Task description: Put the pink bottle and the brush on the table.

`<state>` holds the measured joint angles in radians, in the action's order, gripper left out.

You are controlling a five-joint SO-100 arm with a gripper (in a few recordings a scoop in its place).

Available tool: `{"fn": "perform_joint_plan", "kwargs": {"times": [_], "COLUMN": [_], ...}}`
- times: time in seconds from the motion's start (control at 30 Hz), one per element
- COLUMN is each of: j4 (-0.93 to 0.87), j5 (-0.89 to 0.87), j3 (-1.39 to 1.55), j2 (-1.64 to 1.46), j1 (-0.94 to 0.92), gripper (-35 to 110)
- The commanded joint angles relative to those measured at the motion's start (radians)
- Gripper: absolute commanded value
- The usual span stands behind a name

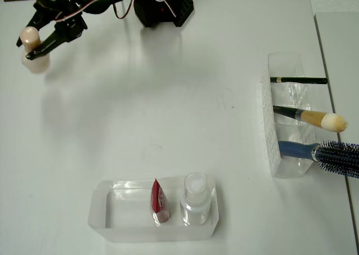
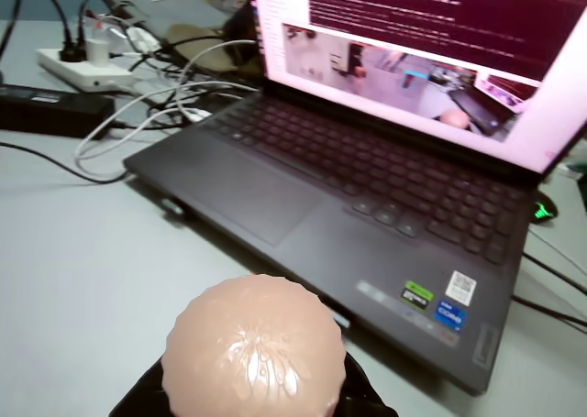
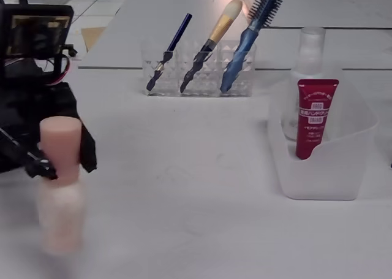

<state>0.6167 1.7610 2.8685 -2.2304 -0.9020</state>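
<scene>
Gripper pinches the pink bottle at its neck, far-left over the table, base still held above the surface. Risk: uneven release tips it. Brush waits in the right holder.

Little here can be read. On the laptop in my wrist view, lower right of the frame, sit a green-and-black sticker, a blue one and a white code label; their marks are too small for me to make out. The screen's lines of text are blurred. On the red tube at the right of the fixed view, white print stands on the front, unreadable.
</scene>
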Motion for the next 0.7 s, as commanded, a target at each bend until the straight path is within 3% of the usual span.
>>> {"fn": "perform_joint_plan", "kwargs": {"times": [0.0,0.43,0.67], "j4": [0.092,0.229,0.259], "j5": [0.014,0.034,-0.072], "j3": [0.015,0.054,0.031], "j2": [0.034,0.201,0.268], "j1": [-0.020,-0.101,-0.103], "gripper": [0,0,0]}}
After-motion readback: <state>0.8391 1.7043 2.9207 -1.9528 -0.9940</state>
